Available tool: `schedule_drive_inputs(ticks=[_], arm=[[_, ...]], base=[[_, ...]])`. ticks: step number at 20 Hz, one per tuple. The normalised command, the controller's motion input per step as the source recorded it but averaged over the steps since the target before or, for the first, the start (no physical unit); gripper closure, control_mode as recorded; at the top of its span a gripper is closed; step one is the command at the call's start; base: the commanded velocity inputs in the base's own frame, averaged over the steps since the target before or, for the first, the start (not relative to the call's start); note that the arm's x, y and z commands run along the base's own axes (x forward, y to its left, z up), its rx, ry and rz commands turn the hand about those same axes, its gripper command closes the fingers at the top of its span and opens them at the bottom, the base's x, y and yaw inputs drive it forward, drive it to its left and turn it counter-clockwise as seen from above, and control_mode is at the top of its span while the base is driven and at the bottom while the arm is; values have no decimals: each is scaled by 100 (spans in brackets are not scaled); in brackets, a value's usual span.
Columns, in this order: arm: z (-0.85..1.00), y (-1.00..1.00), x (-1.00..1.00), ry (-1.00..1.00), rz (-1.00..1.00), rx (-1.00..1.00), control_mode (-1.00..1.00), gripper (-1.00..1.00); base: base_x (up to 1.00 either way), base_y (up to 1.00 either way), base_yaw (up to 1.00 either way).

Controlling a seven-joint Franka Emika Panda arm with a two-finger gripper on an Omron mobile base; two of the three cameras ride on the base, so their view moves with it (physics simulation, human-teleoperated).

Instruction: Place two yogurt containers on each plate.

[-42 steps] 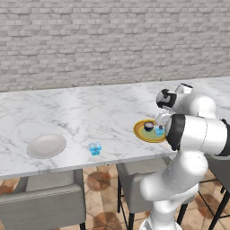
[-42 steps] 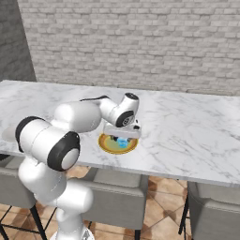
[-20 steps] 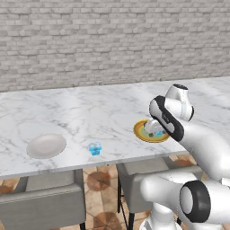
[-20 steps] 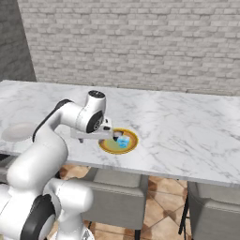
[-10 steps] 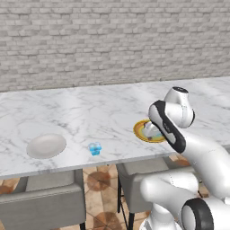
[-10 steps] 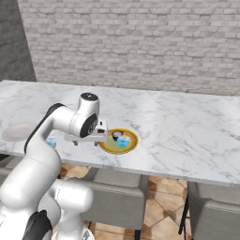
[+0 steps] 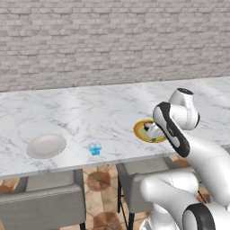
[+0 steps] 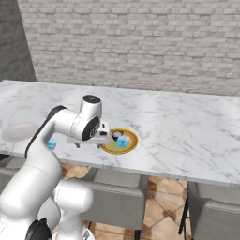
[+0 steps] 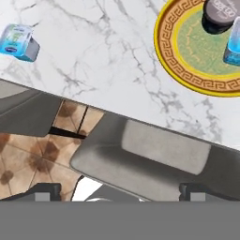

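Your hand camera looks down over the marble counter's (image 9: 117,61) edge.

At upper right you see the yellow-rimmed plate (image 9: 174,65) with its green centre, carrying a black yogurt cup (image 9: 219,15) and, just beside it at the frame's edge, a light blue cup (image 9: 233,44). A second light blue cup (image 9: 18,41) lies apart on the marble at upper left. Below the counter's edge sits a grey chair (image 9: 150,154) over brown floor tiles (image 9: 33,154).
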Motion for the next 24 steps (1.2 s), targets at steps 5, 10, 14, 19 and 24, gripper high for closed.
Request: schedule_drive_inputs(ticks=[5,10,14,19,24], arm=[[0,0,0,0,0,0,100,-100],[0,0,0,0,0,0,100,-100],[0,0,0,0,0,0,100,-100],[0,0,0,0,0,0,100,-100],[0,0,0,0,0,0,100,-100]], base=[[-47,1,0],[-68,23,0],[-35,70,0],[0,100,0],[0,100,0]])
